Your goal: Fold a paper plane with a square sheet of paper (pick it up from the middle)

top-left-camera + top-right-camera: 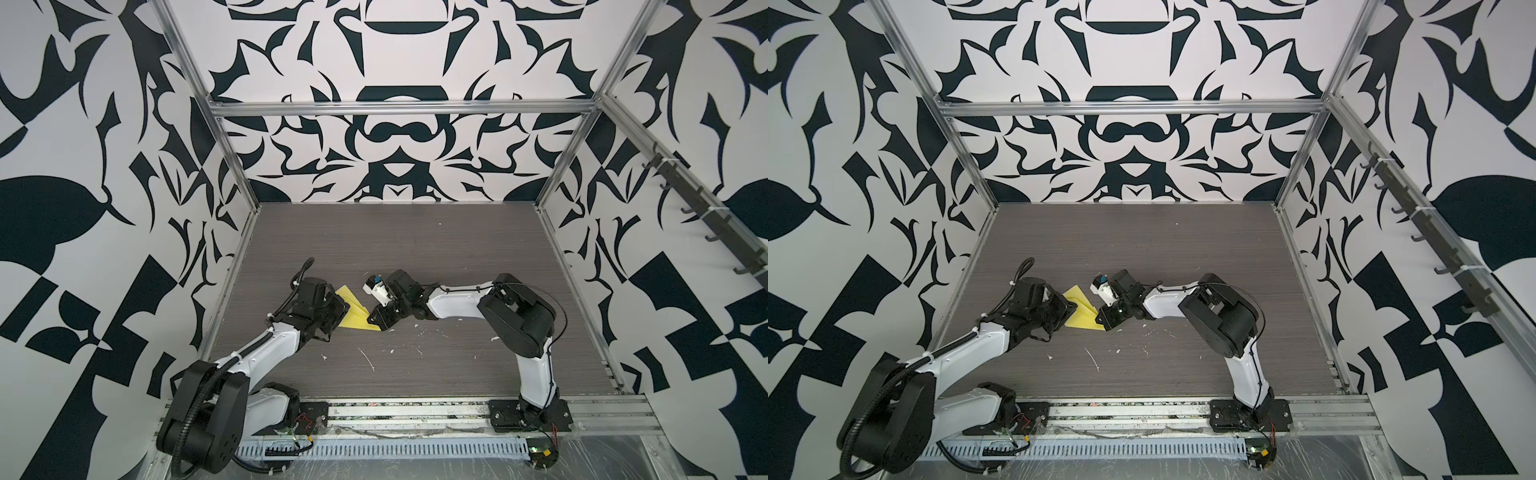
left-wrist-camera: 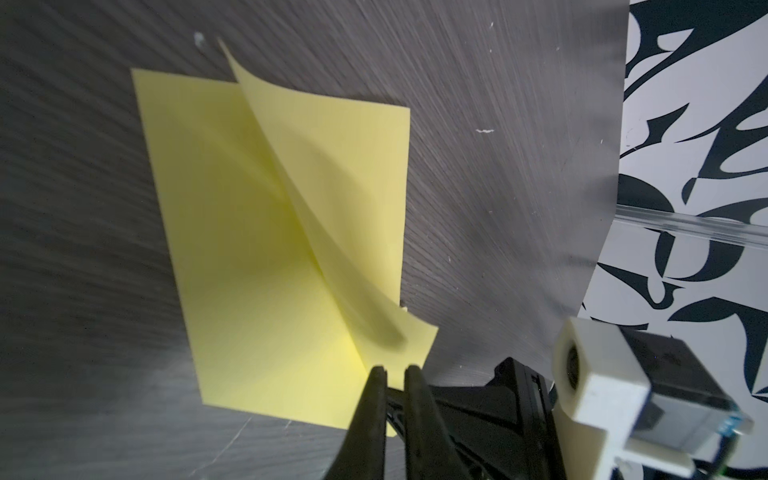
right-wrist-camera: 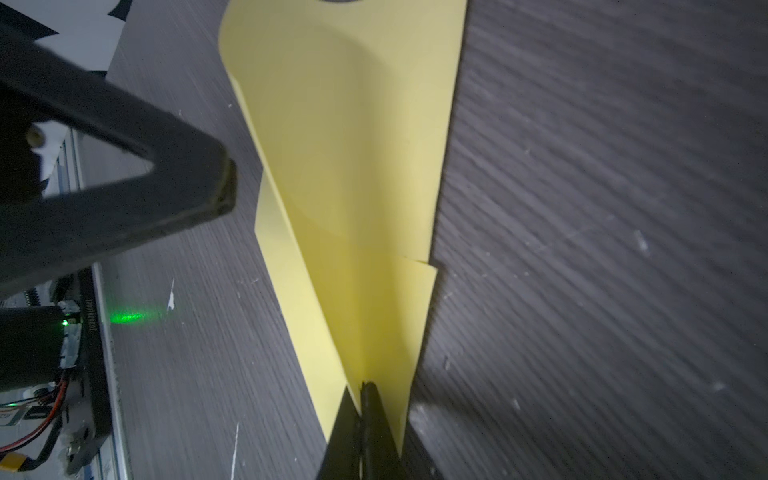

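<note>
The square sheet of paper (image 1: 353, 319) (image 1: 1081, 320) is yellow and lies folded on the dark table between my two grippers. A raised flap stands along its centre crease (image 2: 270, 249). In the right wrist view it narrows like a paper plane (image 3: 353, 166) toward my right gripper (image 3: 368, 386) (image 1: 375, 322), which is shut on its pointed end. My left gripper (image 2: 395, 372) (image 1: 338, 311) sits at the opposite edge. Its jaws stand a narrow gap apart, with yellow paper showing in the gap. One of the left gripper's fingers (image 3: 187, 187) shows beside the paper.
Small white flecks (image 1: 368, 359) (image 1: 1092, 359) dot the grey wood-grain table (image 1: 415, 249) in front of the grippers. Aluminium frame rails (image 1: 399, 109) and patterned walls enclose the table. The arm bases and a slotted cable tray (image 1: 374, 449) run along the front edge.
</note>
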Controlling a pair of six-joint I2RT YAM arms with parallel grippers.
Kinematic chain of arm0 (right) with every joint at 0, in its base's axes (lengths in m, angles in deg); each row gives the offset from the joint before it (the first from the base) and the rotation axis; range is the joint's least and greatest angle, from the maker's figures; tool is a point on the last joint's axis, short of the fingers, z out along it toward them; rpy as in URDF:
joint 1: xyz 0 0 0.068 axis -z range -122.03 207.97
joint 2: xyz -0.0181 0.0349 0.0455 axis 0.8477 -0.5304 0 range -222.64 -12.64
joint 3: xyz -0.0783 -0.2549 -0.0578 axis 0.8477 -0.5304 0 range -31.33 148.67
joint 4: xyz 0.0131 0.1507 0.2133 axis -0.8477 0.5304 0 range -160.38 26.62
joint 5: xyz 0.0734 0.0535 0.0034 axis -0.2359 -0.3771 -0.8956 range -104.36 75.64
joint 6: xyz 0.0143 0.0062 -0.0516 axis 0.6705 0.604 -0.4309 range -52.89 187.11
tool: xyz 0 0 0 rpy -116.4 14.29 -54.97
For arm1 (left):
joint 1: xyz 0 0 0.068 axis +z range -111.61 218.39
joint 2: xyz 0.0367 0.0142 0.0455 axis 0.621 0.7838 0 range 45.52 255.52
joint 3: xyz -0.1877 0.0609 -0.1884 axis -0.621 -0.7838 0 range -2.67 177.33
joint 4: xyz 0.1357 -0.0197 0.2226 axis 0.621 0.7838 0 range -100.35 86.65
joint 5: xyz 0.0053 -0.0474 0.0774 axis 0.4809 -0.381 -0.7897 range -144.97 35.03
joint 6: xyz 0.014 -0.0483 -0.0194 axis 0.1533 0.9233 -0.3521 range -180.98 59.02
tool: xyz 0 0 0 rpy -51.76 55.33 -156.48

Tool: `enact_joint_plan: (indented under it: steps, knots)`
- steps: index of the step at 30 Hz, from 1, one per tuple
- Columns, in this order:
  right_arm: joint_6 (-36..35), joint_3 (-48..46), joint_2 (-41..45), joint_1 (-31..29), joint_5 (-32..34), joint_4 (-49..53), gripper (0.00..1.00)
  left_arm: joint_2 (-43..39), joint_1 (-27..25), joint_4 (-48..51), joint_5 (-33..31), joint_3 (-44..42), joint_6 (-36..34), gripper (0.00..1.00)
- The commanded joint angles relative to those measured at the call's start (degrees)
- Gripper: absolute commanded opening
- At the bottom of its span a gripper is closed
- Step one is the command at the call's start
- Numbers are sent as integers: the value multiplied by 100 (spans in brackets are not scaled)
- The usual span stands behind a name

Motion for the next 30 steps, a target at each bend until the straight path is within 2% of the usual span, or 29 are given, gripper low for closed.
enact_joint_plan:
  steps: [1, 10, 17, 23, 30]
  knots:
    - [105, -227, -167, 33, 18, 394, 5, 193, -41, -243, 100, 72, -85, 13]
    - [187, -279, -211, 113, -93, 327, 8, 807, -162, -312, 116, 388, -97, 11]
    - [249, -271, -255, 166, -173, 362, 10, 989, -187, -242, 48, 497, -24, 11]
    - [248, -141, -368, 191, -231, 564, 6, 970, -196, -179, -16, 485, 30, 11]
    - [246, 1, -554, 193, -172, 894, 4, 500, -222, -180, 28, 341, 29, 11]
